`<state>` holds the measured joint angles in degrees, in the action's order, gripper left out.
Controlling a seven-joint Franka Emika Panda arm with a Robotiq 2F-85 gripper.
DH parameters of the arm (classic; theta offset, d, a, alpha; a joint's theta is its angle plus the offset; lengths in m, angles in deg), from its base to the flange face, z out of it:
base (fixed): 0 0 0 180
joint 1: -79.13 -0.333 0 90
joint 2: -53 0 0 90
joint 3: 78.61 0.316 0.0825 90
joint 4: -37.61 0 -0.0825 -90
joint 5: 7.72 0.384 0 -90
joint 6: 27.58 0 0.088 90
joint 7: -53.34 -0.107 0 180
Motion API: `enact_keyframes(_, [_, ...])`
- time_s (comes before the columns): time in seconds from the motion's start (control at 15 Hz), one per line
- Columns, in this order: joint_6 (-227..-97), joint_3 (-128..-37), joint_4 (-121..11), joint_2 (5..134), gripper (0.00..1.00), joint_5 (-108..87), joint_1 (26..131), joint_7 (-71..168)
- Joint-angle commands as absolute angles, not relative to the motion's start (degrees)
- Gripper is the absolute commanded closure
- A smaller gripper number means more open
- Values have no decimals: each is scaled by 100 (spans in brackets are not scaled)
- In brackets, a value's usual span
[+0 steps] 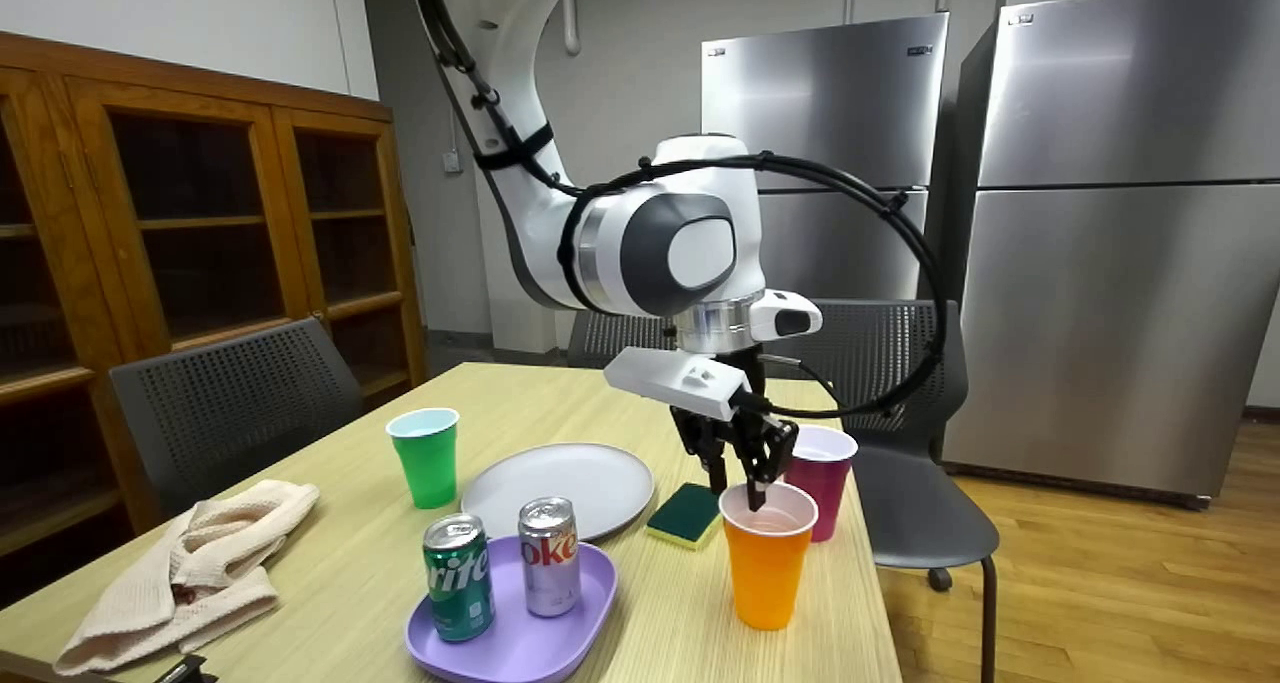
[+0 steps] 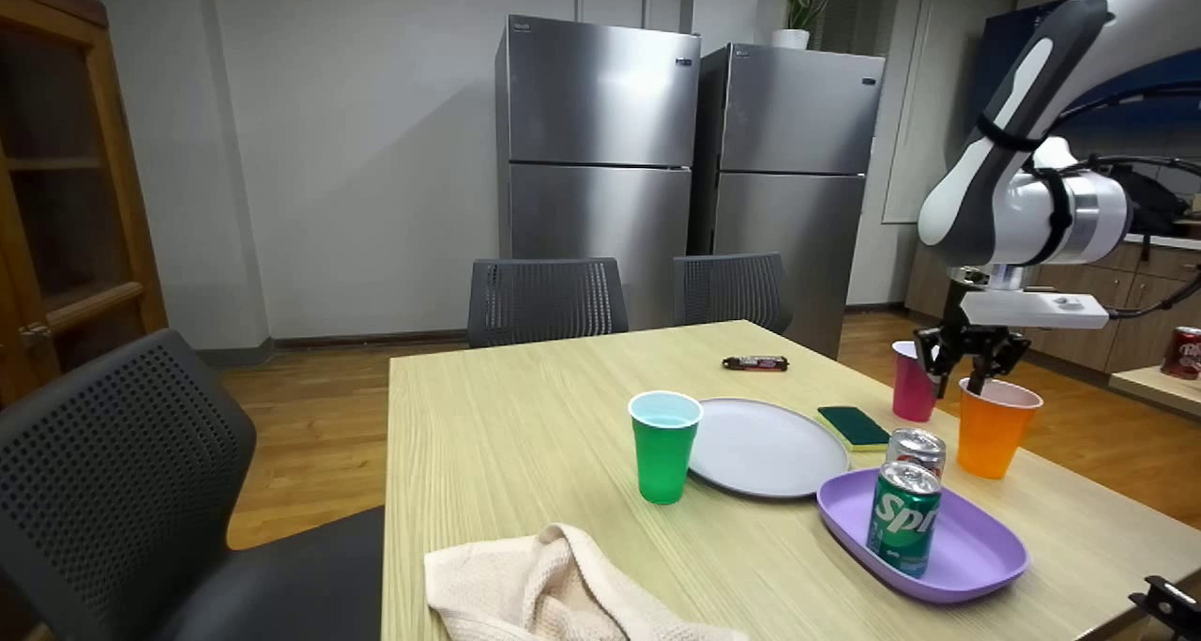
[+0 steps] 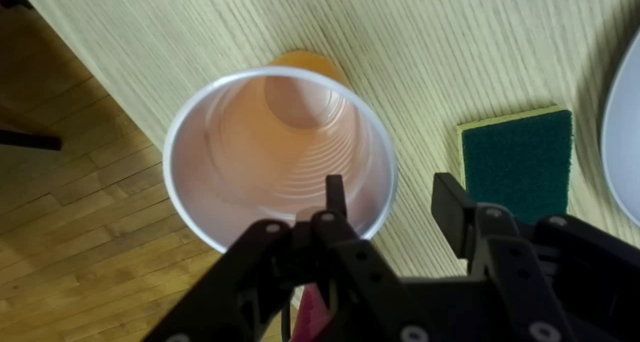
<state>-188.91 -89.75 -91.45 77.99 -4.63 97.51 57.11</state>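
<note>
My gripper (image 3: 389, 189) straddles the rim of an upright orange cup (image 3: 280, 146) in the wrist view. One black finger (image 3: 336, 197) reaches inside the cup; the opposite finger (image 3: 452, 217) stands outside, near the green and yellow sponge (image 3: 520, 156). A gap remains between the pads with the rim in it, and the outer finger is apart from the cup wall. In both exterior views the orange cup (image 1: 768, 573) stands on the table below the gripper (image 1: 738, 488). Close behind it is a magenta cup (image 1: 822, 483), partly hidden by the gripper.
A purple tray (image 1: 510, 653) holds a Sprite can (image 1: 459, 578) and a Coke can (image 1: 549, 558). Nearby are a grey plate (image 1: 560, 483), a green cup (image 1: 428, 463) and a beige cloth (image 1: 200, 573). A dark wrapped bar (image 2: 755, 363) lies farther back. The orange cup stands near the table's edge.
</note>
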Motion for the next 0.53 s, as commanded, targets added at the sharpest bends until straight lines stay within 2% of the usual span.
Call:
enact_keyframes(0.0, [-18957,-8852,-9051,7853,82,-362,9903,5940])
enact_keyframes(0.13, [-18961,-8879,-9031,7872,97,-388,9885,5913])
enact_keyframes(0.2, [-18949,-8893,-9020,7877,100,-401,9875,5900])
enact_keyframes(0.47, [-18869,-9186,-9048,7808,99,-764,9648,5764])
